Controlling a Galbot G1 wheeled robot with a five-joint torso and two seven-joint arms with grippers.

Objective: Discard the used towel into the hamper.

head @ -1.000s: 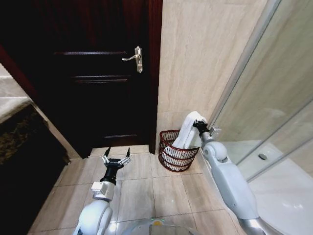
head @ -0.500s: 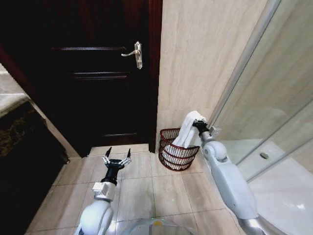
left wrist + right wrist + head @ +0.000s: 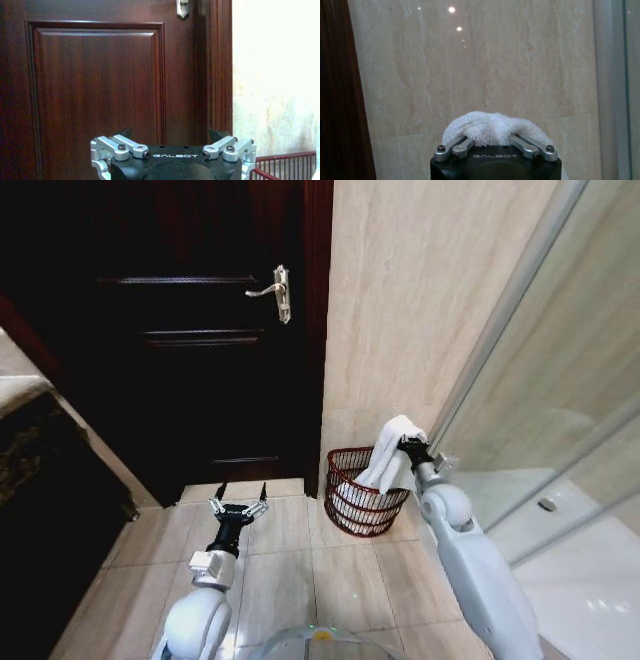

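Towel (image 3: 385,455) hangs over the hamper (image 3: 364,492) rim, pinched in the right gripper (image 3: 405,442); next, release. Left gripper (image 3: 238,498) idles spread beside the hamper.

Fluffy terry towel (image 3: 388,448); glossy wood door (image 3: 190,340)

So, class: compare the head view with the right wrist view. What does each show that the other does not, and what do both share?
Head view alone: the hamper on the floor tiles by the dark door, the towel's lower end hanging into it, and the left hand open, low before the door. Right wrist view alone: the close grip, finger links pressed into a bunched fold. Both: the white towel held by the right hand, and the beige wall.
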